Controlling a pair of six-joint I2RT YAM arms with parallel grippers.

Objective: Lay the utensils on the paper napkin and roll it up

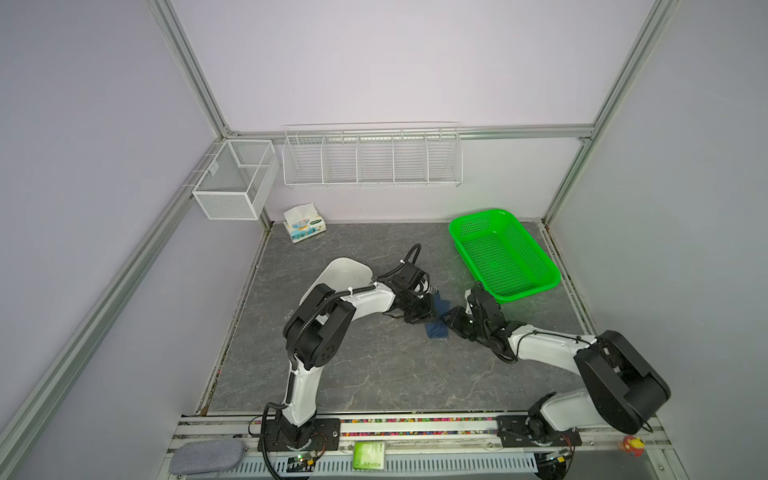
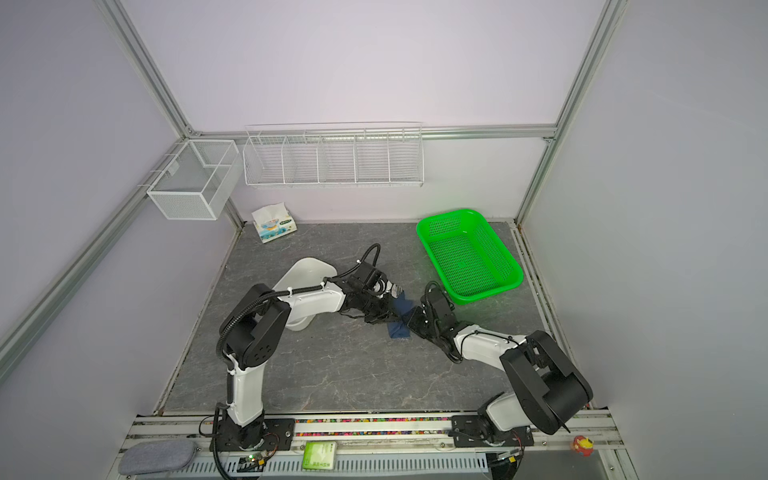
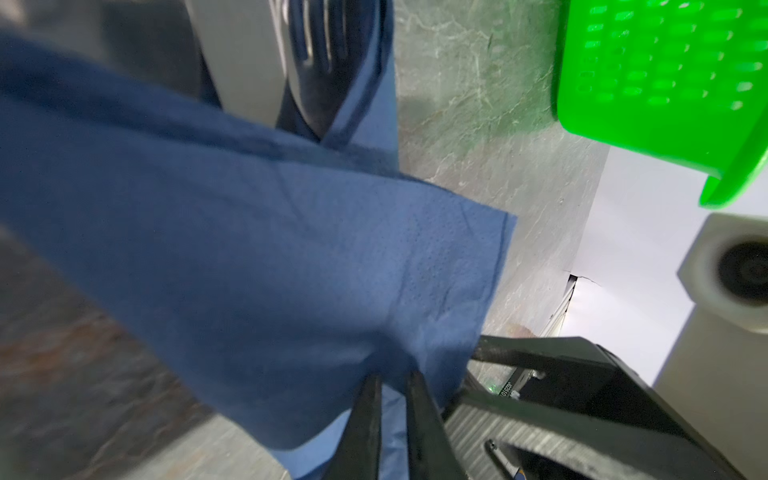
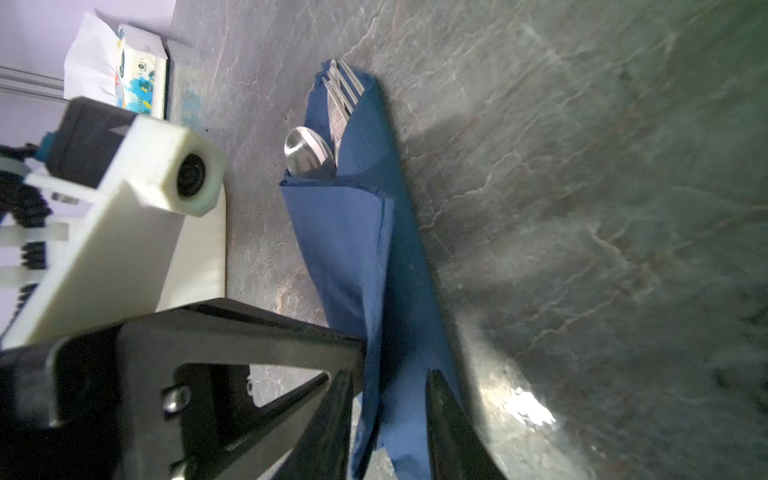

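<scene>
Overhead view of a grey, marble-patterned desk (image 1: 374, 365) with two white and black robot arms reaching in from the bottom edge and meeting just right of the frame's centre. Between them lies the paper napkin (image 1: 436, 330), dark blue and folded lengthwise into a narrow bundle around the utensils (image 4: 338, 104). In both top views only its lower end and a strip higher up show, the rest being hidden under the two hands. In the right wrist view the tines of the fork (image 4: 347, 85) and the round bowl of the spoon (image 4: 307, 156) stick out of the bundle's far end; a knife cannot be made out. The left hand (image 3: 392, 378) has its two black fingers drawn close together, pinching a fold at the napkin's edge. The right hand (image 4: 388, 374) has its fingers parted, one on each side of the bundle's near end; whether they touch the paper is unclear. A green plastic basket (image 1: 525, 293) sits to the right of centre, a white tissue pack (image 1: 304, 224) at the desk's upper left corner, and a white tub (image 1: 345, 270) lies partly under the left arm
</scene>
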